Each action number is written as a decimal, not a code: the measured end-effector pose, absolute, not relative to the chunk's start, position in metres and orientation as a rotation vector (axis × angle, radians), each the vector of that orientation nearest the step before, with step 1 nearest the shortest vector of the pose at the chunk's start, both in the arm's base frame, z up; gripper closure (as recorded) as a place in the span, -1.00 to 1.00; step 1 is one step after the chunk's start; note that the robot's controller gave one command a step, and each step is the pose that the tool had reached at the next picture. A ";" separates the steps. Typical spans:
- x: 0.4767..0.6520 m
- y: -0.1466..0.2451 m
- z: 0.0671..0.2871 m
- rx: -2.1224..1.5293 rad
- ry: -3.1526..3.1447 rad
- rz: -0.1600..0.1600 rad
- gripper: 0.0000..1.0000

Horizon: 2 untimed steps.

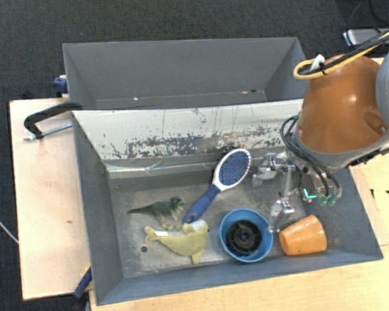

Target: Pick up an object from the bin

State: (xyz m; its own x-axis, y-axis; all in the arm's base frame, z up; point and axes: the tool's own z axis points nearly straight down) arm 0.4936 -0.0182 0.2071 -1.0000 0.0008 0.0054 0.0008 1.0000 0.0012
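My gripper [270, 192] hangs low over the right part of the bin, open, with nothing between its fingers. One fingertip [258, 173] is just right of the white head of a blue-handled hairbrush [231, 170]. The other fingertip [280, 211] stands between a round blue cup [245, 236] with a black inside and an orange cup [303, 235] lying on its side at the front right. Whether it touches either cup I cannot tell.
A small green dinosaur [160, 209] and a pale yellow whale-like toy [182, 239] lie at the front left. The arm's orange cover and cables hang over the bin's right rim. The sloped panel behind the floor is mostly bare metal.
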 end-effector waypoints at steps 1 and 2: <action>0.525 -0.012 0.080 0.368 -3.112 -0.002 -1.00; 0.523 -0.013 0.083 0.366 -3.098 0.001 1.00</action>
State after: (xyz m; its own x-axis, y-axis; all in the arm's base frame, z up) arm 0.5232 -0.0135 0.0832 -0.9722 -0.2330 0.0217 -0.2331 0.9725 0.0019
